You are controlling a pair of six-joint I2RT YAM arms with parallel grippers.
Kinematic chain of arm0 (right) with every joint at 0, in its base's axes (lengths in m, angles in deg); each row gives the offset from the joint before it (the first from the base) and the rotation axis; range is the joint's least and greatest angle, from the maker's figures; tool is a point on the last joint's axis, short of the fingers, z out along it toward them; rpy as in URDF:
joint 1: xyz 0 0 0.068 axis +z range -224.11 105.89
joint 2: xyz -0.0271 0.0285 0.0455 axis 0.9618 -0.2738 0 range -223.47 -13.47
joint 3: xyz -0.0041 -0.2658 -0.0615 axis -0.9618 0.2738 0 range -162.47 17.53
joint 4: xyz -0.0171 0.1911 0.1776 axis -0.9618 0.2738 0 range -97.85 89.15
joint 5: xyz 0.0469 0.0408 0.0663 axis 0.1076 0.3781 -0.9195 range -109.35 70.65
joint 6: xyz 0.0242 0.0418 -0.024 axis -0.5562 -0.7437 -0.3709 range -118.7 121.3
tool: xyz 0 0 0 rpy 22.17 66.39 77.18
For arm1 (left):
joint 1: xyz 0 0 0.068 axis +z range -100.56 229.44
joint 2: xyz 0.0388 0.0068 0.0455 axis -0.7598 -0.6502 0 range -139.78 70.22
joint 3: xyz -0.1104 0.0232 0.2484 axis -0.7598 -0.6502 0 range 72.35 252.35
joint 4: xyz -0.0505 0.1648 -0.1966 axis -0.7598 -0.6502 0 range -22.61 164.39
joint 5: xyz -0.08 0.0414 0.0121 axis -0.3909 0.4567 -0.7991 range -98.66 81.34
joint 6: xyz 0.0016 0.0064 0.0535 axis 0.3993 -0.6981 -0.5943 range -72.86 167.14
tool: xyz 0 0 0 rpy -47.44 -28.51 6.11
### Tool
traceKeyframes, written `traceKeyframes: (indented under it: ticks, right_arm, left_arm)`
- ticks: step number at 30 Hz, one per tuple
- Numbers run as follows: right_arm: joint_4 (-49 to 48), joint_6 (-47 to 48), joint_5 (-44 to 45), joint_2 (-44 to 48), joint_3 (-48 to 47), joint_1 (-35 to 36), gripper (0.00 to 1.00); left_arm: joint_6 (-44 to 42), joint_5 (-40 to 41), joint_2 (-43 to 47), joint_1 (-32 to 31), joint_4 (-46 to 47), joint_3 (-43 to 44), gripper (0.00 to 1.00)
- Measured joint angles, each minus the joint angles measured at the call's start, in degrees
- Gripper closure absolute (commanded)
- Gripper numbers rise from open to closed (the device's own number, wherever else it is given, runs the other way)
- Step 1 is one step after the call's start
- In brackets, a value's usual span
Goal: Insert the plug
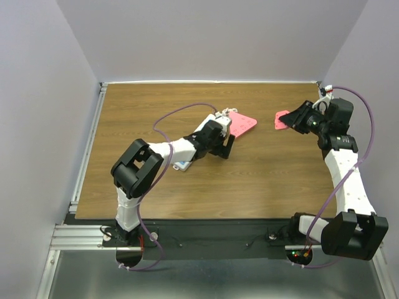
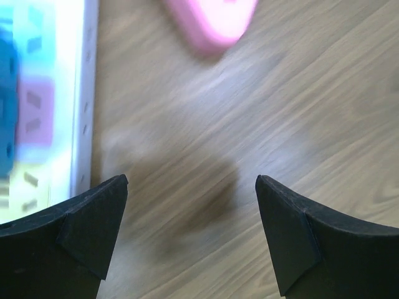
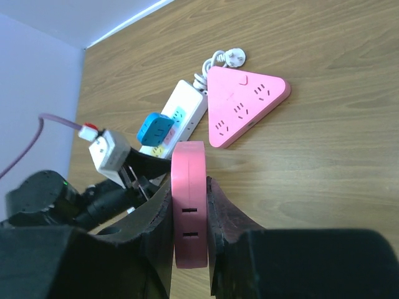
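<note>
My right gripper (image 1: 294, 118) is shut on a flat pink socket block (image 3: 189, 205), held on edge above the table's back right; two slots show on its edge. It also shows in the top view (image 1: 282, 119). A pink triangular power strip (image 3: 246, 106) lies flat at the back middle (image 1: 243, 123), with a white plug (image 3: 234, 57) and a coiled cord behind it. A white power strip (image 3: 184, 112) with a blue adapter (image 3: 156, 129) plugged in lies beside it. My left gripper (image 2: 192, 187) is open and empty, low over bare wood, with the white strip (image 2: 81, 93) to its left.
The left arm (image 1: 181, 148) lies across the white strip and hides most of it in the top view. Purple cables (image 1: 181, 112) loop over the table. Grey walls close in the back and the sides, and a metal rail (image 1: 87, 143) runs along the left edge.
</note>
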Motion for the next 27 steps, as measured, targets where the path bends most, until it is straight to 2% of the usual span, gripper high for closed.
traceKeyframes:
  ticks: [2, 7, 10, 18, 27]
  right_arm:
    - [0.0, 0.0, -0.1, 0.0, 0.0, 0.0, 1.00]
    - [0.1, 0.0, -0.7, 0.1, 0.0, 0.0, 0.99]
    - [0.1, 0.0, -1.1, 0.5, 0.0, 0.0, 1.00]
    - [0.1, 0.0, -1.8, 1.6, 0.0, 0.0, 1.00]
    - [0.2, 0.0, -2.5, 1.6, 0.0, 0.0, 1.00]
  left_arm:
    - [-0.1, -1.3, -0.4, -0.2, -2.3, 4.1, 0.05]
    - [1.0, -2.7, -5.8, 0.0, -3.0, 22.7, 0.04]
    - [3.3, -3.2, -8.6, 0.9, -2.5, 28.0, 0.04]
    - [10.6, -6.0, -16.0, 6.1, -1.2, 29.7, 0.04]
    - [16.1, -9.2, -20.5, 7.4, -0.6, 33.0, 0.05]
